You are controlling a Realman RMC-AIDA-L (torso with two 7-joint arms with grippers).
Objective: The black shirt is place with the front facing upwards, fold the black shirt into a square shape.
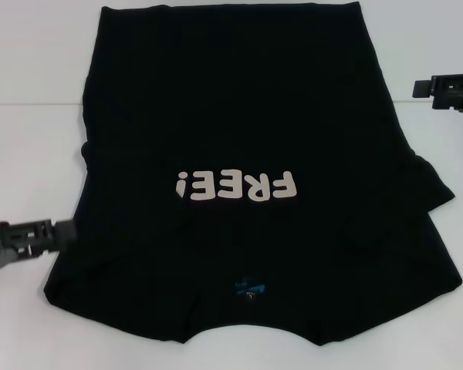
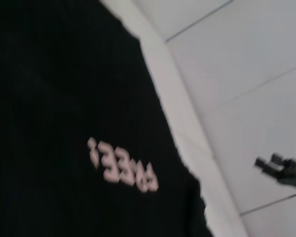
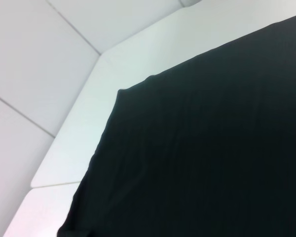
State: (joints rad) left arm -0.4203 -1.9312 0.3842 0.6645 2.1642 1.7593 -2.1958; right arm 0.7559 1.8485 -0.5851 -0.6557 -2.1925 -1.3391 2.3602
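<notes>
The black shirt (image 1: pixel 239 100) lies spread flat on the white table (image 1: pixel 31 62), front up. Its pale "FREE!" lettering (image 1: pixel 238 186) reads upside down, and a small blue neck label (image 1: pixel 248 290) sits near the front edge. Both sleeves look folded in over the body. My left gripper (image 1: pixel 68 231) is well above the table at the shirt's left edge, near the collar end. My right gripper (image 1: pixel 417 88) hovers off the shirt's right side toward the hem, open and holding nothing; it also shows far off as the right gripper (image 2: pixel 266 162). The wrist views show the shirt (image 2: pixel 64 98) and the shirt's corner (image 3: pixel 212 148).
White table surface surrounds the shirt on the left, right and far sides, with a seam line (image 1: pixel 31 102) running across it. The table's edge (image 3: pixel 64 163) shows in the right wrist view, with pale wall panels beyond.
</notes>
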